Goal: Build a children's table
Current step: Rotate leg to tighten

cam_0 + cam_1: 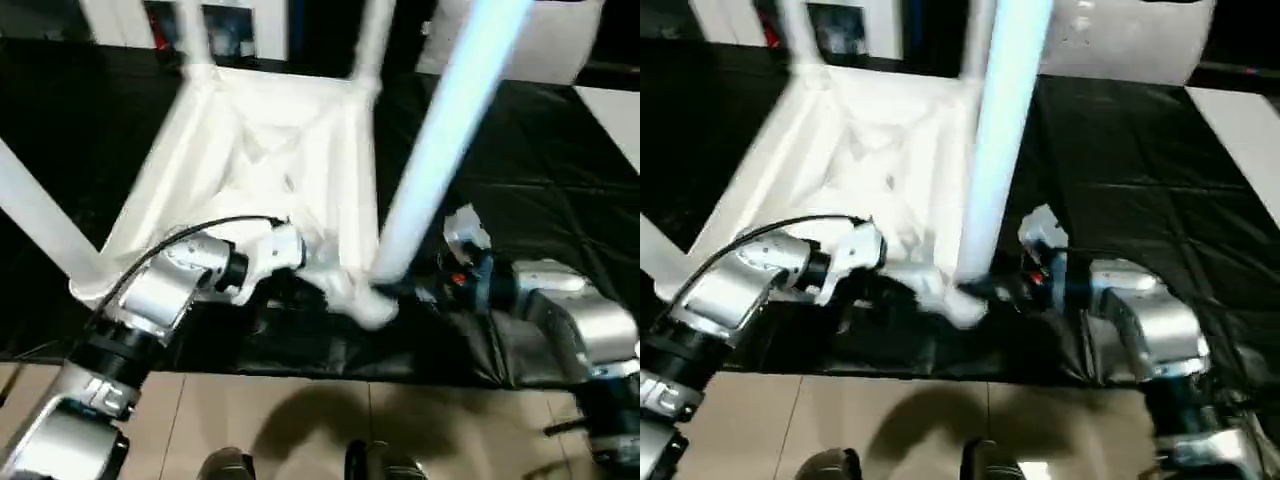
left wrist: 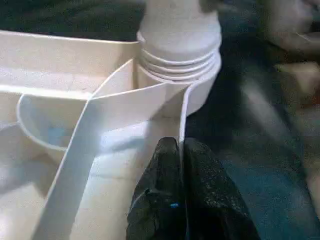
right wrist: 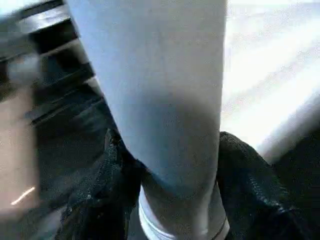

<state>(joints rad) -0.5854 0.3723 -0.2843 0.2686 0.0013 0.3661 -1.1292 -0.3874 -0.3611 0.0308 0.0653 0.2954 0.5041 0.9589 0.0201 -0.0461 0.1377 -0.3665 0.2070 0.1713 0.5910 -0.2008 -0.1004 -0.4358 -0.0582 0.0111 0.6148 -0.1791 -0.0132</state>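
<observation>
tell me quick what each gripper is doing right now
Left gripper: shut on the thin rim of the white plastic table top.
Right gripper: fingers around the long white tube leg.

Head cameras look down over the upturned table (image 1: 270, 170); wrist cameras sit close (both sharing its near corner).

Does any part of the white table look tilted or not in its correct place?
Yes. The leg at the near right corner socket leans away to the right rather than standing square to the upturned tabletop. The right gripper has its fingers on either side of that leg's base.
</observation>
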